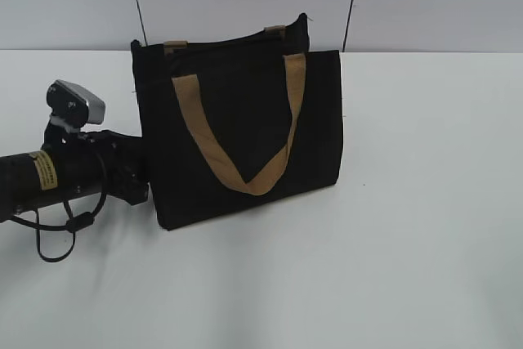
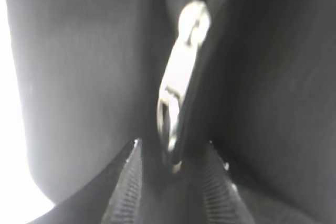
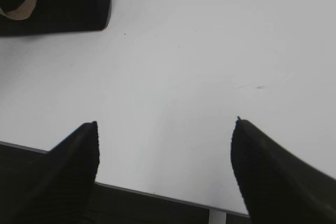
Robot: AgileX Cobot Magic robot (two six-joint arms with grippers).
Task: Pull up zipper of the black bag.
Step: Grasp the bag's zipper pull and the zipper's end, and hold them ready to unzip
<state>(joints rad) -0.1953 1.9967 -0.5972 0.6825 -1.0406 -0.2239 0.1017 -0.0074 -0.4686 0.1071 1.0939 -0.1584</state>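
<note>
The black bag [image 1: 237, 120] stands upright on the white table, a tan strap handle [image 1: 245, 177] hanging down its front. Its corner shows at the top left of the right wrist view [image 3: 63, 3]. My left arm reaches in against the bag's lower left side, and its fingers are hidden behind the bag's edge in the exterior view. In the left wrist view the silvery zipper pull [image 2: 181, 77] hangs blurred between the fingertips of my left gripper [image 2: 174, 142]. The fingers are apart on either side of it. My right gripper [image 3: 165, 124] is open and empty.
The white table [image 1: 409, 243] spreads around the bag, with a grey wall behind. My right gripper hovers over the table's near edge [image 3: 157, 195], far from the bag. The left arm's wrist camera [image 1: 75, 104] and cable [image 1: 57, 234] sit left of the bag.
</note>
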